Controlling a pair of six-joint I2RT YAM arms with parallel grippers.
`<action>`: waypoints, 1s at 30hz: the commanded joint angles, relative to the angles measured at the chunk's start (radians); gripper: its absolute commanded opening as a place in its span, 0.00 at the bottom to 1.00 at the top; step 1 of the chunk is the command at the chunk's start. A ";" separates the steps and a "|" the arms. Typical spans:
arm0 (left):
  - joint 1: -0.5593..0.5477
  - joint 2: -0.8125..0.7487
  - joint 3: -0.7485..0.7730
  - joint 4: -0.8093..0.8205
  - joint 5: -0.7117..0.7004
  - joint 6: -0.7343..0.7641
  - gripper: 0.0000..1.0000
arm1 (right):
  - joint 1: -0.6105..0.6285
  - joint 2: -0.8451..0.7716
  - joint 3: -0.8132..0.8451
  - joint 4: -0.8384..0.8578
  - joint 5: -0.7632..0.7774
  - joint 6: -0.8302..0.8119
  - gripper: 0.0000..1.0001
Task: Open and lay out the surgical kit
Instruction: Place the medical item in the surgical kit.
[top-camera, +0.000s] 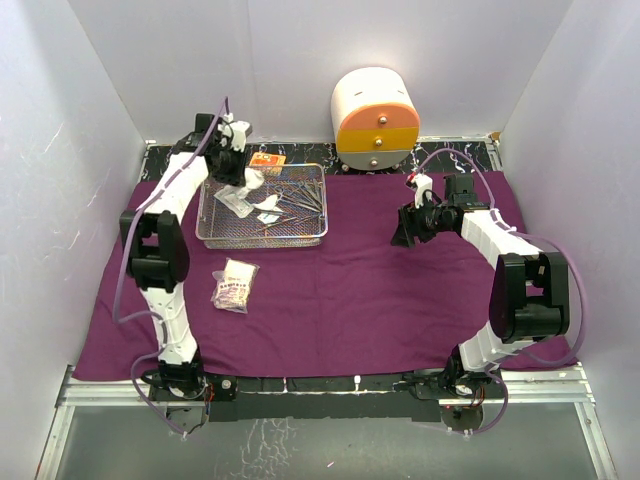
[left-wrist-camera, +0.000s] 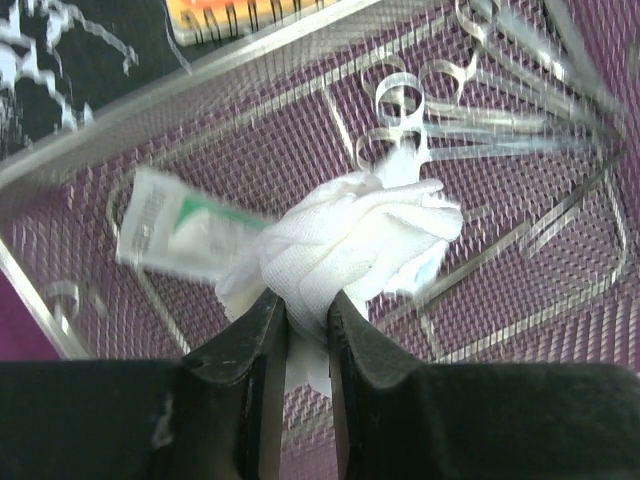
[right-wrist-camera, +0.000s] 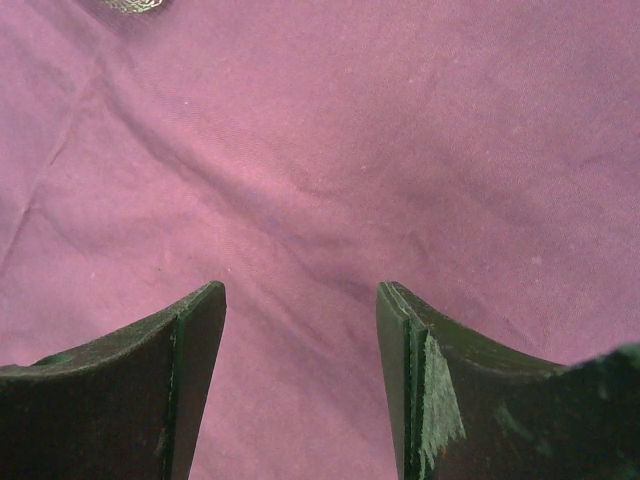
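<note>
The purple cloth (top-camera: 350, 290) lies spread over the table. The silver wire-mesh tray (top-camera: 212, 238) stands on it at the back left, holding ring-handled forceps (left-wrist-camera: 410, 95), a flat green-and-white packet (left-wrist-camera: 170, 225) and gauze. My left gripper (top-camera: 250, 182) is shut on a white gauze wad (left-wrist-camera: 350, 245) and holds it well above the tray floor. A clear packet (top-camera: 235, 283) lies on the cloth in front of the tray. My right gripper (top-camera: 405, 232) is open and empty, low over bare cloth (right-wrist-camera: 320, 160) at the right.
A rounded white-and-orange drawer cabinet (top-camera: 375, 118) stands at the back centre, behind the cloth. An orange packet (top-camera: 266, 160) lies behind the tray's far rim. White walls close in the left, right and back sides.
</note>
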 joint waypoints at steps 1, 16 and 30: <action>0.012 -0.257 -0.196 -0.081 -0.043 0.143 0.00 | -0.005 -0.044 0.025 0.030 0.001 -0.013 0.60; 0.233 -0.637 -0.701 -0.253 -0.074 0.276 0.00 | -0.034 -0.088 0.019 0.037 -0.018 -0.010 0.60; 0.237 -0.431 -0.795 -0.074 -0.173 0.245 0.00 | -0.048 -0.094 0.011 0.041 -0.006 -0.012 0.61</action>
